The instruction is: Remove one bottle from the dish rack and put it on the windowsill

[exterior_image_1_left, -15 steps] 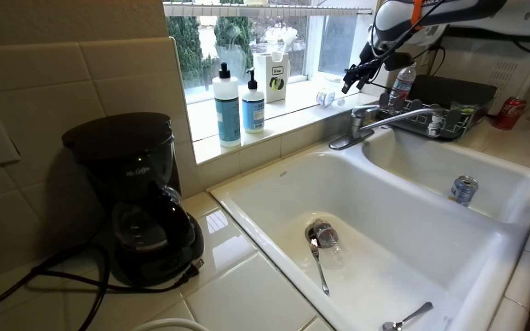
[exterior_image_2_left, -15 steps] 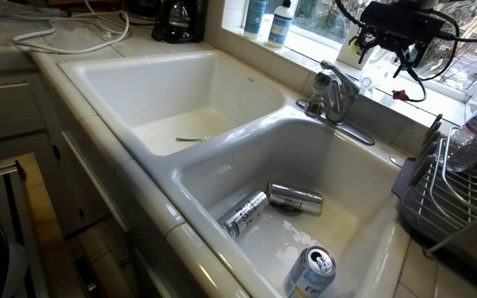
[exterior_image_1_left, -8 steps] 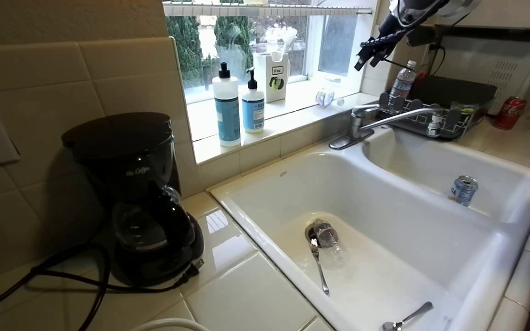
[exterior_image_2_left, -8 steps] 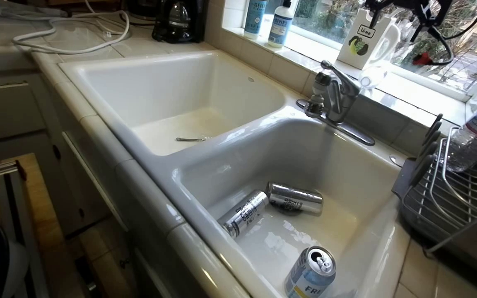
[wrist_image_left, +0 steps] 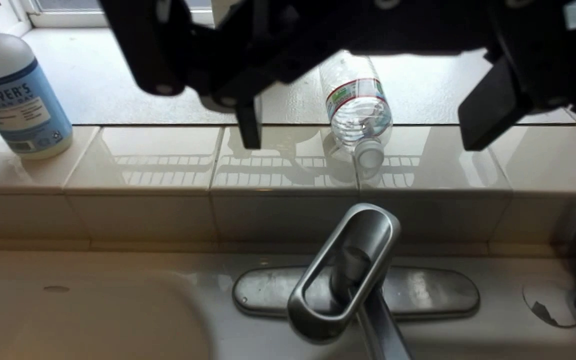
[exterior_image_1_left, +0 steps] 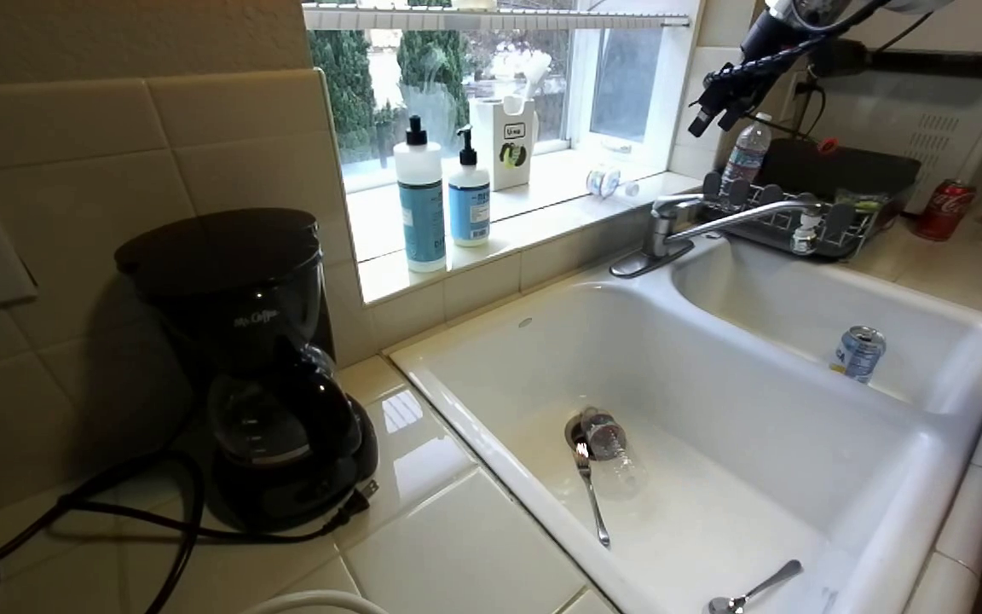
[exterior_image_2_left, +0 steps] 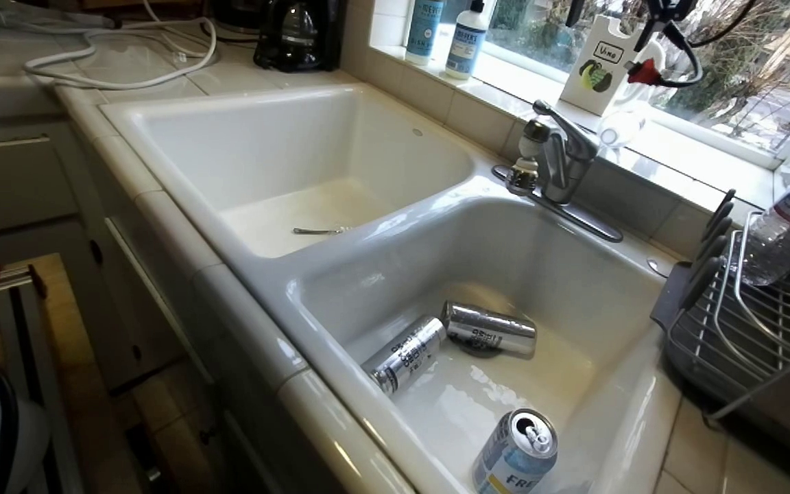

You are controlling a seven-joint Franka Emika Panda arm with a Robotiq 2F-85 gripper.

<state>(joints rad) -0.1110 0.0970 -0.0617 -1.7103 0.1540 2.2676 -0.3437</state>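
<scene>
Clear bottle point(exterior_image_1_left: 603, 182) lying on windowsill point(exterior_image_1_left: 534, 223), another bottle point(exterior_image_1_left: 745, 160) tilted in dish rack point(exterior_image_1_left: 839, 222), gripper point(exterior_image_1_left: 712, 125) in midair, jaws apart

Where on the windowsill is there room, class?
Along its front, the windowsill looks bare between the blue pump bottle and the lying clear bottle, and again from that bottle toward the dish rack. Crowded spots: nearer the coffee maker, a teal bottle beside the blue one; farther back, a white carton.

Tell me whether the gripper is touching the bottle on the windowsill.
Apart: in an exterior view, the gripper hangs clear of the bottle, a wide gap between.
</scene>
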